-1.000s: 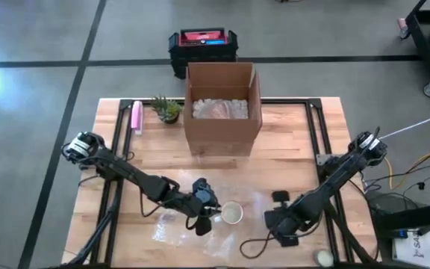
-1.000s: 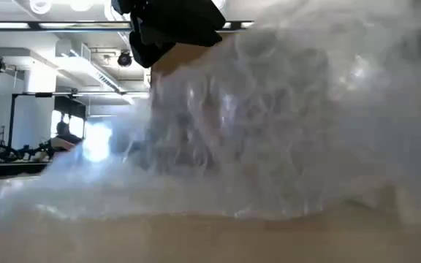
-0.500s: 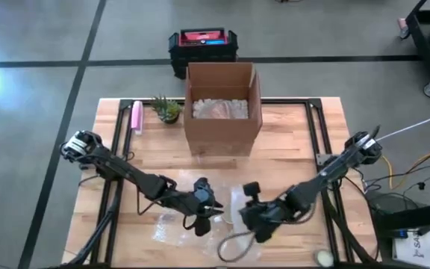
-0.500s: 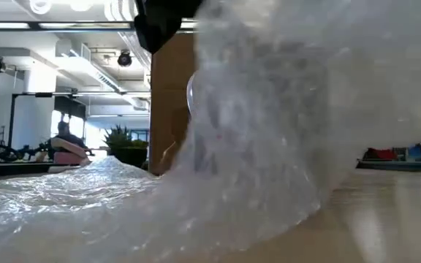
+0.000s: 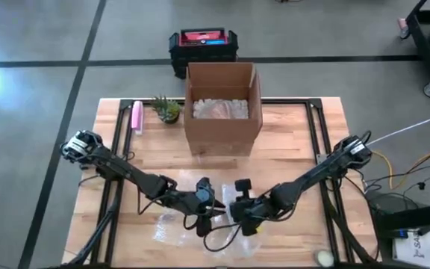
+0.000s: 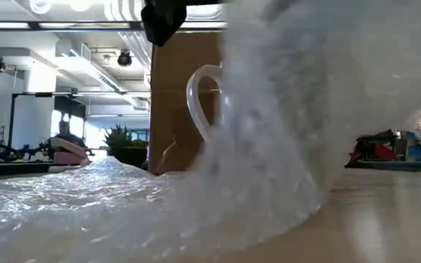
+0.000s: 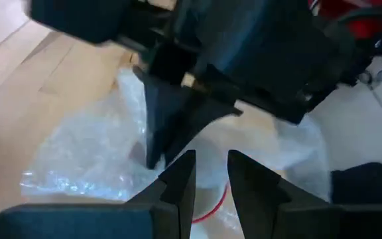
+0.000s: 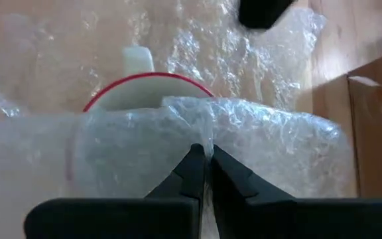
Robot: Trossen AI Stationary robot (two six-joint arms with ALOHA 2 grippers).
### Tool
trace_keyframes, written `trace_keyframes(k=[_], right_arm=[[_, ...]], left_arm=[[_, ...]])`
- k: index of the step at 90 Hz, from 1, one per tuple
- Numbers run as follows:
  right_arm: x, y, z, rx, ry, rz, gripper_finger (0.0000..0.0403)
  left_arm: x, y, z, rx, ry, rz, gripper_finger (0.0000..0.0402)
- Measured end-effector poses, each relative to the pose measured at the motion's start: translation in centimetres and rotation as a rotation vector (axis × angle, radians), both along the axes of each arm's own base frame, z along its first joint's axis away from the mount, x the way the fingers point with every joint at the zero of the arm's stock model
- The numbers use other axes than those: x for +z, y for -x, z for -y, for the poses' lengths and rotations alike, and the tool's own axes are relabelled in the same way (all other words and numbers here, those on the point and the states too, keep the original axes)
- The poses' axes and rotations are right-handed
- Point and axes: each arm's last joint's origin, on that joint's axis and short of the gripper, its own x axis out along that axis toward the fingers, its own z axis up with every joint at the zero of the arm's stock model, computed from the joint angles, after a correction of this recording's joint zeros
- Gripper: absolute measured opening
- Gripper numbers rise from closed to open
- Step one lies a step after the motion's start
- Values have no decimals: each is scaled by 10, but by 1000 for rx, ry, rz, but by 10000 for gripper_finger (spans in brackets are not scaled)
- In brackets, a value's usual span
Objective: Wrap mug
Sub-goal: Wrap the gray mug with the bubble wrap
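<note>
Counting one mug (image 8: 148,93), one bubble wrap sheet (image 8: 257,139), two grippers (image 8: 204,162).

1. No text, label, brand, number or sign can be read in these views, except for large dark letters starting "SA" on the white item off the table at the lower right.
2. The dark case (image 5: 202,46) on the floor beyond the table's far edge has a red and blue panel on its lid, but any marking on it is too small to make out.
3. The cardboard box (image 5: 222,108) at the far middle of the table shows plain brown sides with no print visible.
</note>
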Motion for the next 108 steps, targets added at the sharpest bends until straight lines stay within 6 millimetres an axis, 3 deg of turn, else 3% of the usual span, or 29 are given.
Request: trace_keyframes(k=[27, 51, 64, 73, 84, 96, 108], right_arm=[[2, -5, -4, 18, -49, 3, 0], [54, -2, -5, 54, -87, -97, 2], [74, 18, 4, -23, -62, -206, 1], [66, 36, 9, -136, 44, -284, 1], [50, 43, 8, -175, 71, -277, 0], [29, 31, 0, -128, 13, -202, 0], [42, 12, -13, -35, -87, 6, 0]], left_arm=[[-47, -18, 7, 22, -14, -86, 75], [-55, -24, 3, 43, -5, -103, 75], [-54, -22, 3, 43, -6, -110, 75], [-54, -21, 3, 39, -4, -113, 75], [-54, -21, 3, 40, -2, -114, 75], [-54, -21, 4, 38, -1, -114, 75], [-54, -21, 3, 38, -1, -114, 75]])
